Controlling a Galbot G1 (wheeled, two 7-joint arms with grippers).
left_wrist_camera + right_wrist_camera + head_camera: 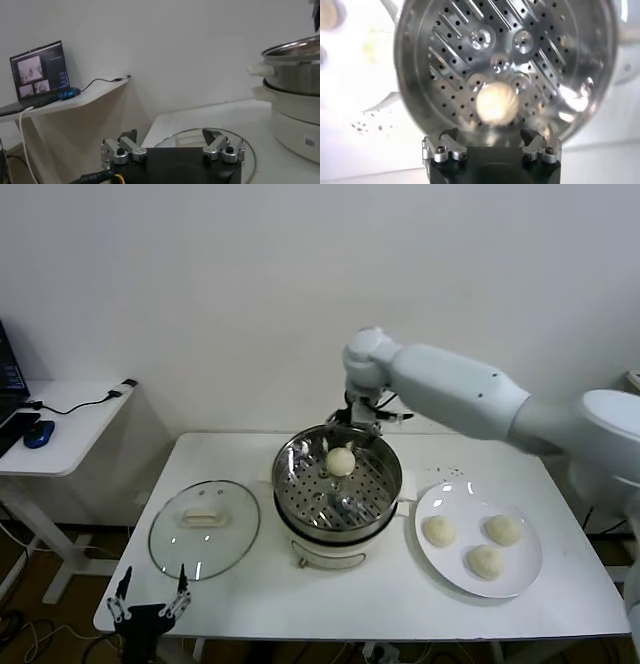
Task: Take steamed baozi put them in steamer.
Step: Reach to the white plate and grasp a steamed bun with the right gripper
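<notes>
White wall backs a white desk (pixel 330 604) that carries all items. At the centre of the desk stands the steamer (pixel 337 496), a shiny steel pot with a perforated tray on a white base. One steamed baozi (pixel 341 462) lies on the tray, toward the 12 o'clock side of the pot; in the right wrist view the same bun (pixel 496 102) sits on the perforated floor just beyond the fingers.

The right pincer (pixel 357 424) hangs over the steamer's 12 o'clock rim, directly above that bun. Its fingers (pixel 445 148) stand apart and hold nothing; the bun is clear of them.

At 3 o'clock of the steamer, a flat white plate (pixel 524 572) holds three more baozi (pixel 484 560), set near one another but not touching. At 9 o'clock of the steamer a round glass lid (pixel 204 528) with a white handle lies flat on the desk.

The left pincer (pixel 150 602) is parked at the desk's near edge, at 6 o'clock of the lid, fingers (pixel 122 150) spread and empty. A side desk (pixel 60 424) at far 9 o'clock carries a laptop (pixel 37 75) and a blue mouse (pixel 39 433).
</notes>
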